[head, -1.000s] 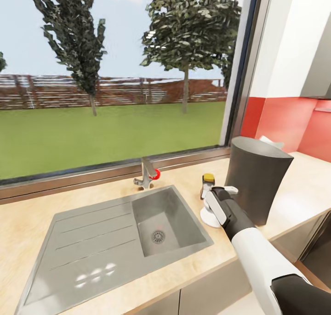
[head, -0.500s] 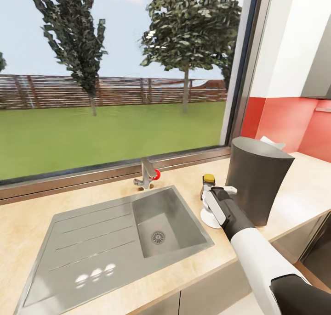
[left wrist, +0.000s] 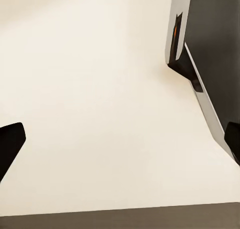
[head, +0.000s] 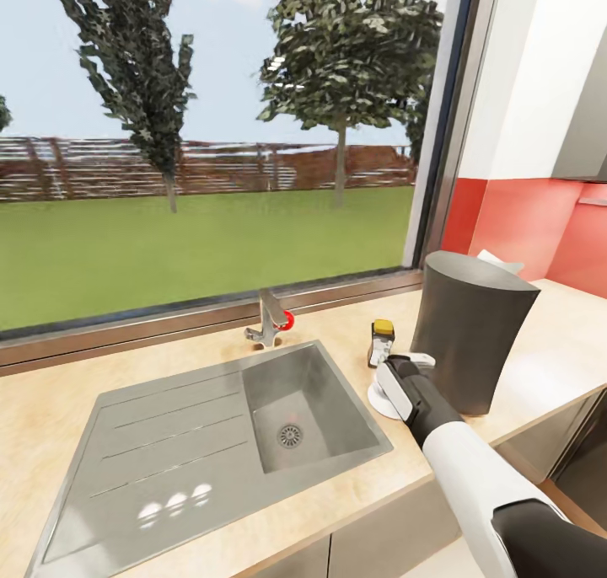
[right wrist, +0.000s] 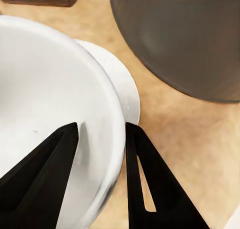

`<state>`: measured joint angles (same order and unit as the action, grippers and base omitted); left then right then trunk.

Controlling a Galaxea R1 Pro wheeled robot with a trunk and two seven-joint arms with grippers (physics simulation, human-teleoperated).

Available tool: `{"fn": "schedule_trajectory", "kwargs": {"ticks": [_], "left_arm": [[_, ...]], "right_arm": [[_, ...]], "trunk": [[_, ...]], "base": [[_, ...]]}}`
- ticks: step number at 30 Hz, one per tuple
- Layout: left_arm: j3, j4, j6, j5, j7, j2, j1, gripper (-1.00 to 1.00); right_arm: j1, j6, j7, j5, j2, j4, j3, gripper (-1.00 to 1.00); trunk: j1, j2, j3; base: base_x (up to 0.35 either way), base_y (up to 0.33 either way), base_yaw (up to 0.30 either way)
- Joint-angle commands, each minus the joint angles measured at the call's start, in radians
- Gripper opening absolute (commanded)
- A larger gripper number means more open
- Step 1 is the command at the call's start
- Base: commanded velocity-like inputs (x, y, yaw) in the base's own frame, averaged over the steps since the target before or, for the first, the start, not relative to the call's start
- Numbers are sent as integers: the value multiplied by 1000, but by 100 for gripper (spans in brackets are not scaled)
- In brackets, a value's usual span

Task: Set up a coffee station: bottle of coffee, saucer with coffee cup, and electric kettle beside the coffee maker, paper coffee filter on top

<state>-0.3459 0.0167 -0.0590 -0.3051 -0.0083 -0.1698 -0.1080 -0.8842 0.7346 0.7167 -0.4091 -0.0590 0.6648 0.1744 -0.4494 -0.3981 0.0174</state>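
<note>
Right arm stretched forward and down from the lower right, white forearm into a dark wrist. Right claw (right wrist: 100, 139) straddling the rim of the coffee cup (right wrist: 45, 104), one finger inside, one outside, not quite pinching. Left claw (left wrist: 120, 139) spread wide, nothing between the tips.

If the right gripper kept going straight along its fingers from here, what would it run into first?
The right gripper already straddles the wall of the coffee cup, one finger inside the bowl and one outside. Going on, it would likely press onto the cup and the saucer beneath it, then the countertop. Depth is uncertain.
</note>
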Motion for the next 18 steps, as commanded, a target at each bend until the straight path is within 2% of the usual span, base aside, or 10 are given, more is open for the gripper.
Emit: {"fn": "schedule_trajectory", "kwargs": {"ticks": [1, 3, 7, 18], "left_arm": [[-8, 2, -5, -9, -1, 0, 1, 100], [-8, 2, -5, -9, -1, 0, 1, 100], [-8, 2, -5, -9, -1, 0, 1, 100], [-9, 2, -5, -9, -1, 0, 1, 100]], "right_arm": [[-1, 0, -12, -9, 1, -1, 4, -100], [-1, -3, -57, -8, 2, -3, 4, -100], [-1, -4, -93, -7, 2, -4, 4, -100], [-1, -6, -103, -4, 7, -4, 4, -100]], "trunk": [[-1, -2, 2], [-1, -2, 2], [-1, -2, 2], [-1, -2, 2]], "base": [[0, 0, 0], [0, 0, 0], [0, 0, 0], [0, 0, 0]]}}
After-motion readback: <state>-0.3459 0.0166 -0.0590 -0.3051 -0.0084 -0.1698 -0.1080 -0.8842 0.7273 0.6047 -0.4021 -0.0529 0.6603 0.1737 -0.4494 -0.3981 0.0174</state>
